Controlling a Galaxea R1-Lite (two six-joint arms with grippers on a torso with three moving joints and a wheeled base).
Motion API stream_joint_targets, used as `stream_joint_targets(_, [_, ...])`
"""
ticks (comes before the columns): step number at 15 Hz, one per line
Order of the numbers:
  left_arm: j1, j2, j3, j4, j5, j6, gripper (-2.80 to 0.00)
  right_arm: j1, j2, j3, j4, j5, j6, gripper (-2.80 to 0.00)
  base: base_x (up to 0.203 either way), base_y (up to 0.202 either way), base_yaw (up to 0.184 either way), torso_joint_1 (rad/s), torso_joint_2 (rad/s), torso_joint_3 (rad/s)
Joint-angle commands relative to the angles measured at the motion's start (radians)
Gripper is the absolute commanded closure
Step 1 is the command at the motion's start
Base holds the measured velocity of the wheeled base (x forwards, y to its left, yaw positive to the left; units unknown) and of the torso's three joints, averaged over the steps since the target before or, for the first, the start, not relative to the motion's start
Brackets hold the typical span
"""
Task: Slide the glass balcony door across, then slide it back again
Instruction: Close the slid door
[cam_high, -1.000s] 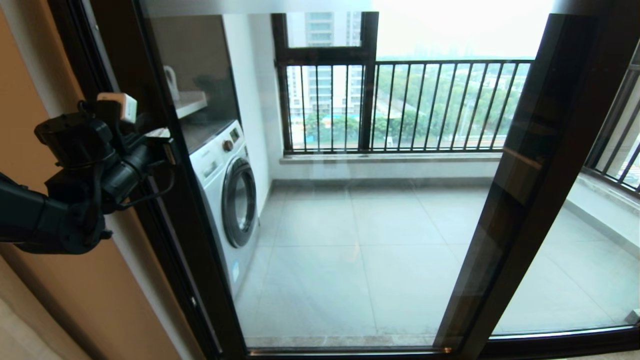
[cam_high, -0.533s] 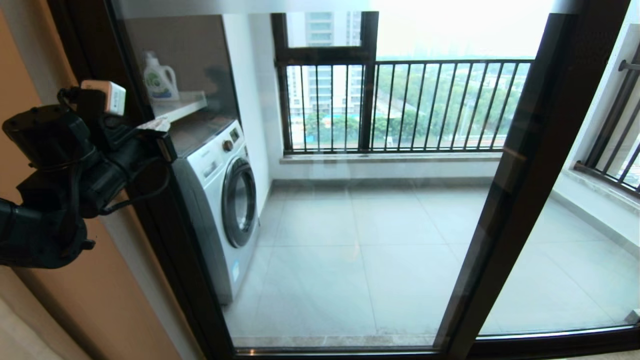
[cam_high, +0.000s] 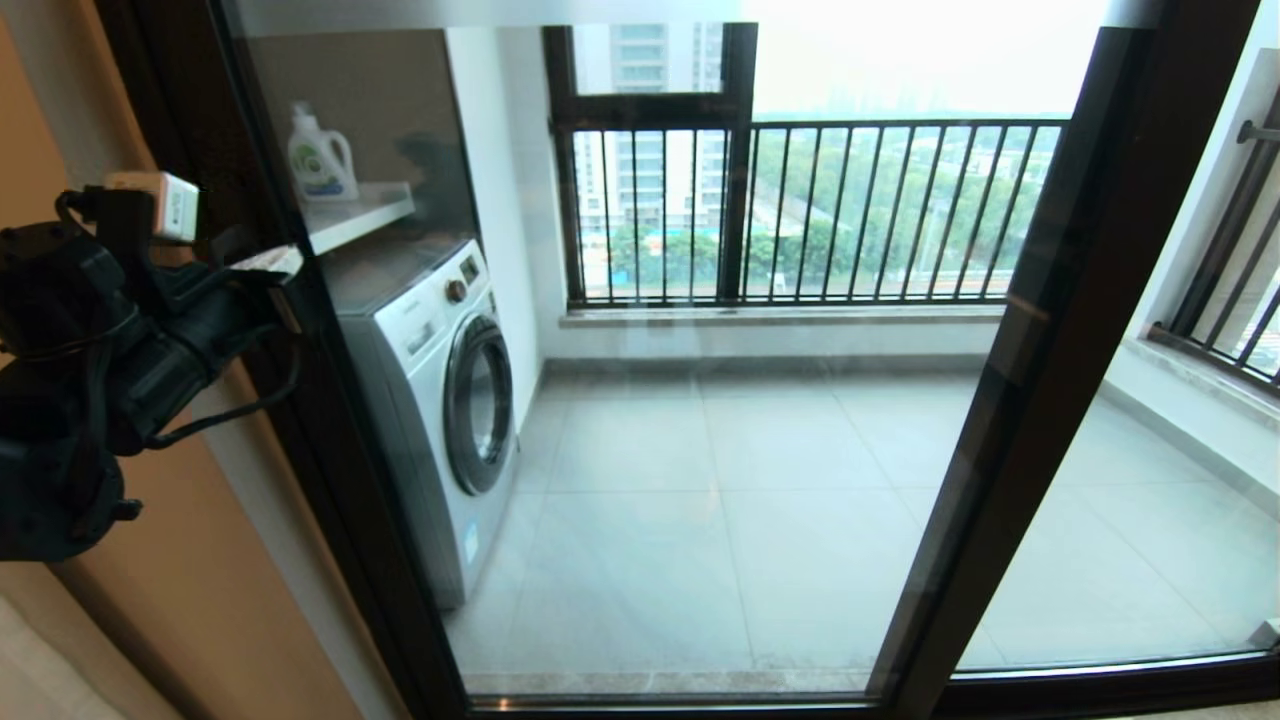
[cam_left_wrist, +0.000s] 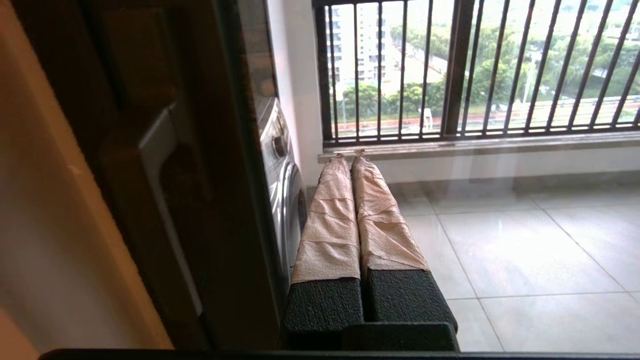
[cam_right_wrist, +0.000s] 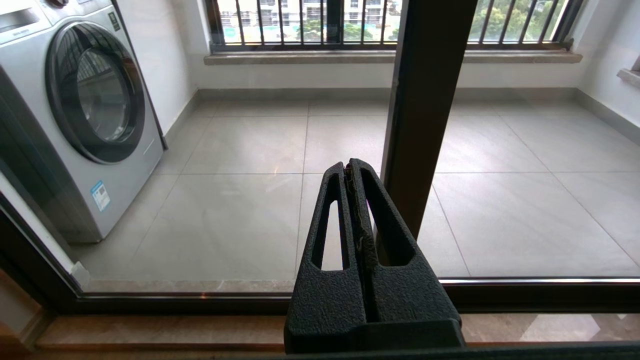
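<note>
— Where is the glass balcony door (cam_high: 640, 440) relative to you?

— Straight ahead, filling the opening. Its left upright (cam_high: 330, 450) runs floor to top just beside my left claw (cam_left_wrist: 350, 157), and the bar handle (cam_left_wrist: 167, 210) sits on that upright, also vertical, on the wall side of my fingers.

— And the claw itself?

— My left claw is pressed shut, wrapped fingers (cam_left_wrist: 330, 215) touching each other, holding nothing. They lie alongside the upright's glass-side edge; I can't tell if they touch it.

— The other arm?

— My right claw (cam_right_wrist: 354, 167) is closed too, low, near the middle upright (cam_right_wrist: 425, 100), idle.

— So which one moves the door?

— The left, I judge; it's far nearer the handle, and the push goes sideways, across the upright's long axis.
</note>
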Motion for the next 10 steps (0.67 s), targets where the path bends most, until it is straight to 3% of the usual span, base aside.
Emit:
stream_joint_targets(1, [0.140,-0.001,0.018,-0.005,-0.117,-0.011,0.00,0.000,0.001,0.012,0.000,0.001,-0.001,0.00,0.000,0.000,0.000,0.000,0.00,0.000])
stream_joint_targets(4, [0.338,0.029,0.028,-0.004,-0.334,-0.019,0.00,0.000,0.001,0.012,0.000,0.001,-0.001,0.00,0.000,0.000,0.000,0.000,0.00,0.000])
stream_joint_targets(10, [0.362,0.110,0.041,-0.010,-0.362,-0.015,0.00,0.000,0.001,0.012,0.000,0.001,-0.001,0.00,0.000,0.000,0.000,0.000,0.00,0.000])
